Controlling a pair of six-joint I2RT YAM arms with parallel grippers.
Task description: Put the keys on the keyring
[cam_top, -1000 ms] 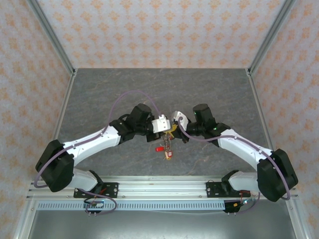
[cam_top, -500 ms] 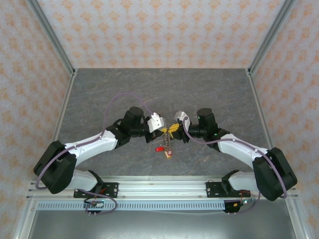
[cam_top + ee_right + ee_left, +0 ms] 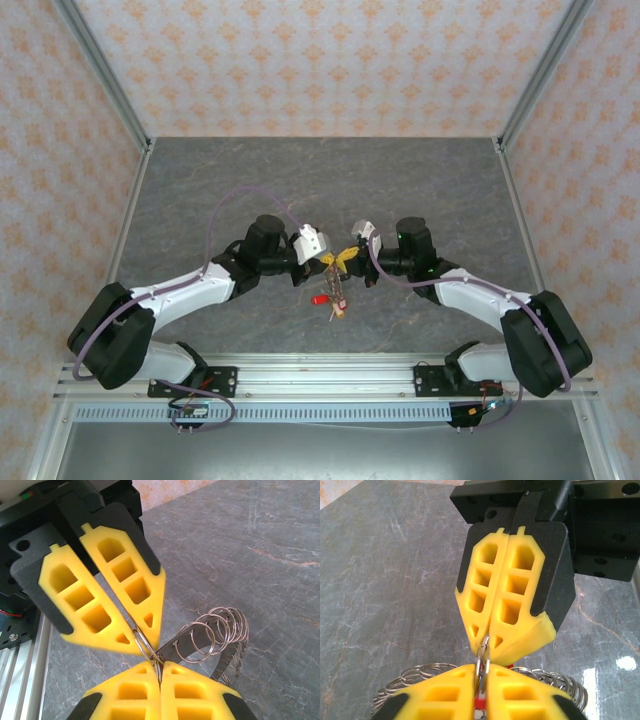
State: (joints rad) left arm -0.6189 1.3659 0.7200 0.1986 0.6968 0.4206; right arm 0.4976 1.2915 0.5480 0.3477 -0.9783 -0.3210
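**A:** Fingers of our left gripper (image 3: 482, 675) first: the yellow ribbed pads (image 3: 442, 695) sit slightly apart with the wire of the thin grey metal keyring (image 3: 482, 660) between them, so we read them as open around it, not clamped.

**B:** And our right gripper (image 3: 160, 669)?

**A:** Its pads are pressed together, closed on the same keyring. From the left wrist we see the wire come out of their tips at 6 o'clock.

**B:** Where do we meet, seen from above?

**A:** Over the middle of the grey marbled tabletop (image 3: 430, 180). The left gripper reaches in from 9 o'clock and the right from 3 o'clock, tips just beside each other.

**B:** And the keys?

**A:** The small metal keys with red and pale yellow plastic tags (image 3: 335, 300) hang in a bunch at 6 o'clock of the pinch, below both sets of fingers. We cannot tell whether they touch the tabletop.

**B:** Anything else near our fingertips?

**A:** From the right wrist, a cluster of small silver split rings (image 3: 220, 625) sits at 2 o'clock of them, with a dark flat metal strip (image 3: 186, 647) running from it toward the pinch
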